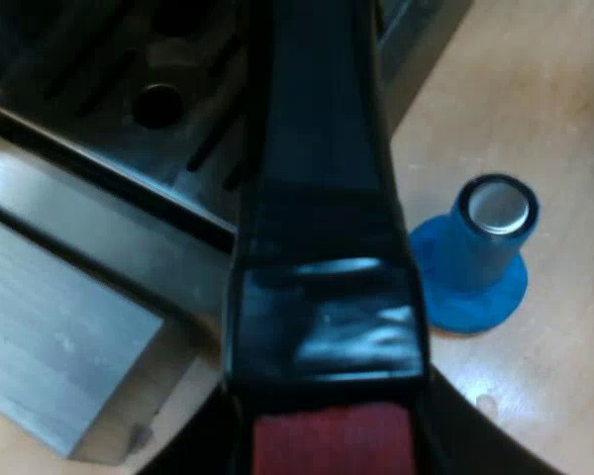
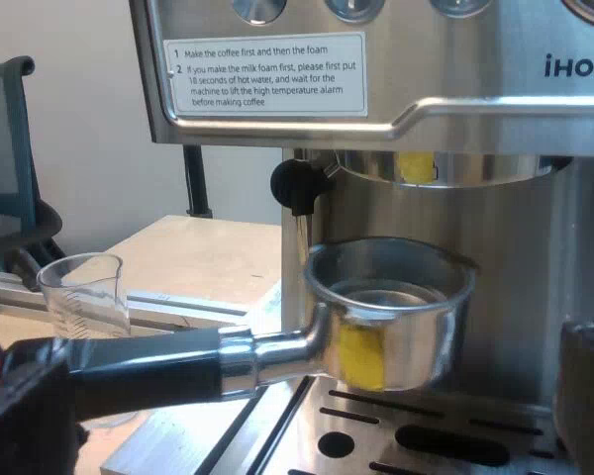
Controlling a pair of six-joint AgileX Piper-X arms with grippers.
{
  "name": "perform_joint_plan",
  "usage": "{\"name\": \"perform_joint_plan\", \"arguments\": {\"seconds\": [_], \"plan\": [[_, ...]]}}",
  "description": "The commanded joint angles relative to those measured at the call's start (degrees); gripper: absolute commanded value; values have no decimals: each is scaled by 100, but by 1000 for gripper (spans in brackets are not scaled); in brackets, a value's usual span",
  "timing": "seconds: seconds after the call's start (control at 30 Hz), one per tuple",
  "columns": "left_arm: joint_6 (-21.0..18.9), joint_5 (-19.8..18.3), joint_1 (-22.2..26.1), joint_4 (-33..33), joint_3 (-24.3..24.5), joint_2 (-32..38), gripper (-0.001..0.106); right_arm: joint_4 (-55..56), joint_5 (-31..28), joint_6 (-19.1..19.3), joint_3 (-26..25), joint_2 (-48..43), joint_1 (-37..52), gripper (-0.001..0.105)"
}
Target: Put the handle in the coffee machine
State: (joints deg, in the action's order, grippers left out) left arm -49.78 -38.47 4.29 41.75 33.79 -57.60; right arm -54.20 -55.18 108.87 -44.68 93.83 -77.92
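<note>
The holder (image 2: 391, 307) hangs in the air at the front of the coffee machine (image 2: 475, 129). Its metal cup sits under the round brew head (image 2: 426, 168) and above the drip tray (image 2: 426, 435), apart from both. It is roughly level with its open side up, which I judge is so the rim can rise straight into the head before being turned to lock. It is not yet seated. Its dark handle (image 2: 148, 371) reaches away from the machine, toward the measuring glass (image 2: 84, 292) that stands farther off.

The left gripper (image 1: 332, 445) sits at the near, red end of the handle (image 1: 322, 198) and looks along it over the tray. Its dark fingers (image 1: 200, 447) are closed on either side of the red end. Since nothing else supports the holder, I take this grip to be carrying it. Holding the far end keeps the gripper clear of the machine's front.

A dark part of the right gripper (image 2: 586, 396) shows near the tray; whether it is released or clenched I cannot tell.

The blue tamper (image 1: 480, 252) stands upright on the table (image 1: 544, 109), near the machine and out of the way.
</note>
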Motion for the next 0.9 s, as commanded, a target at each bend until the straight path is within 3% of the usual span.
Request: {"name": "perform_joint_plan", "arguments": {"seconds": [0.03,0.23,0.53,0.9], "plan": [[280,-501,340,2,96,-78,1,-83,-9,49,-8,-9,-5,105],[779,-699,505,352,96,-85,1,-83,-9,49,-8,-9,-5,105],[779,-781,505,394,110,-160,1,-83,-9,49,-8,-9,-5,105],[1280,-911,476,904,593,-694,1,-83,-9,49,-8,-9,-5,105]]}}
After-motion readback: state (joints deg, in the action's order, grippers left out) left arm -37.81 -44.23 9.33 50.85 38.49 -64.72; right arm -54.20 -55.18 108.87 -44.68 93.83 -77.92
